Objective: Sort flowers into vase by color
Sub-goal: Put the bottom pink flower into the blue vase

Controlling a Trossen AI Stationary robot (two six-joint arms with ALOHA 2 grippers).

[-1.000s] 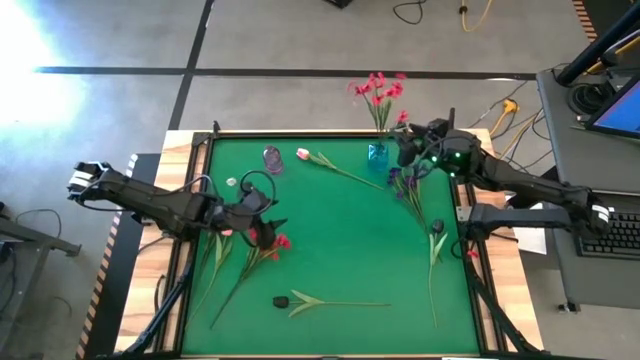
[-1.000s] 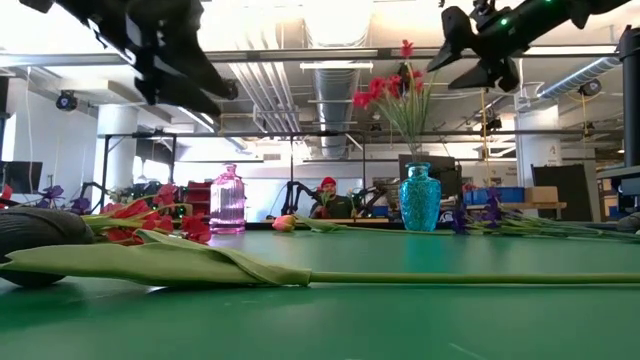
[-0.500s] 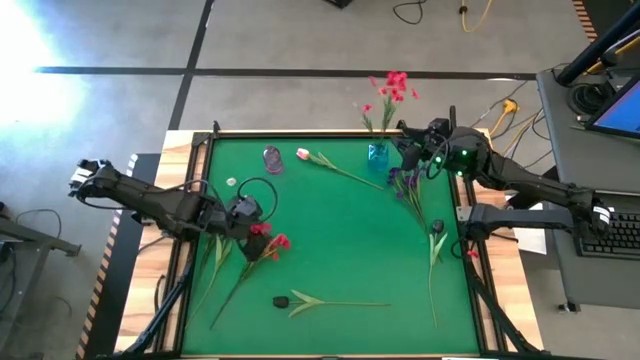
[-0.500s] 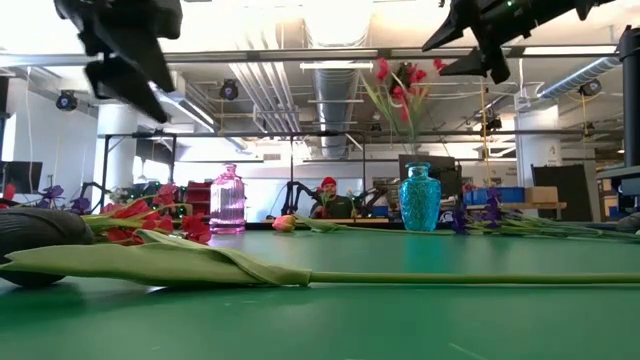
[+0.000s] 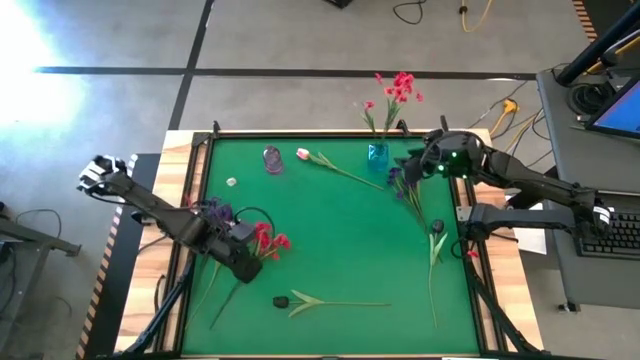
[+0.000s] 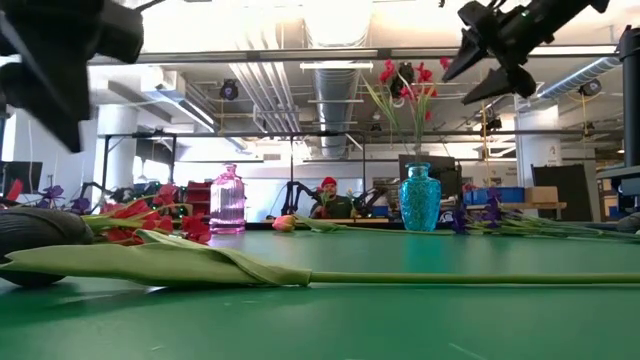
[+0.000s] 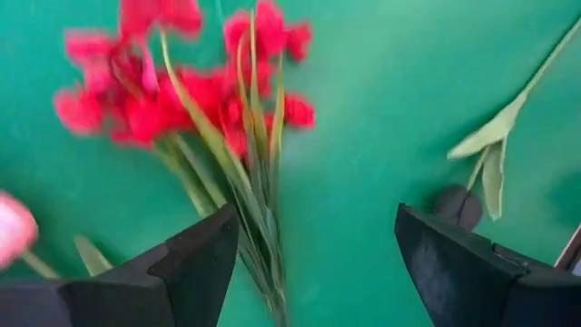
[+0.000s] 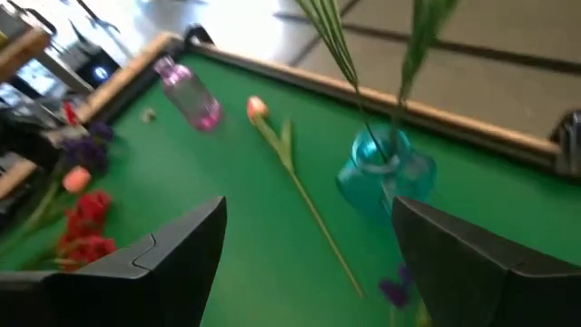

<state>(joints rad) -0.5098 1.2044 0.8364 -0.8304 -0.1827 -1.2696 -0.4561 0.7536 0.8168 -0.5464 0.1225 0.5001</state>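
A red spray (image 5: 398,88) stands with its stem in the blue vase (image 5: 378,153) at the table's far edge; it also shows in the low view (image 6: 405,82). My right gripper (image 5: 416,162) is open and empty just right of the vase (image 8: 383,171). My left gripper (image 5: 248,262) is open and empty above the red sprays (image 5: 268,240) that lie flat on the mat at the left; their stems (image 7: 259,227) run between its fingers without touching them. Purple sprays (image 5: 405,186) lie flat right of centre.
A pink glass vase (image 5: 272,158) stands at the far left. A pale pink tulip (image 5: 303,154) lies beside it. Dark tulips lie near the right edge (image 5: 437,228) and the near edge (image 5: 282,300). More flowers (image 5: 215,212) lie by the left arm. A person (image 6: 328,190) is beyond the table.
My right gripper has drawn back from the red spray in the blue vase toward the table's near edge; the spray has swayed and now stands in the vase on its own. My left gripper has turned and gone toward the near edge, beside the red sprays on the mat.
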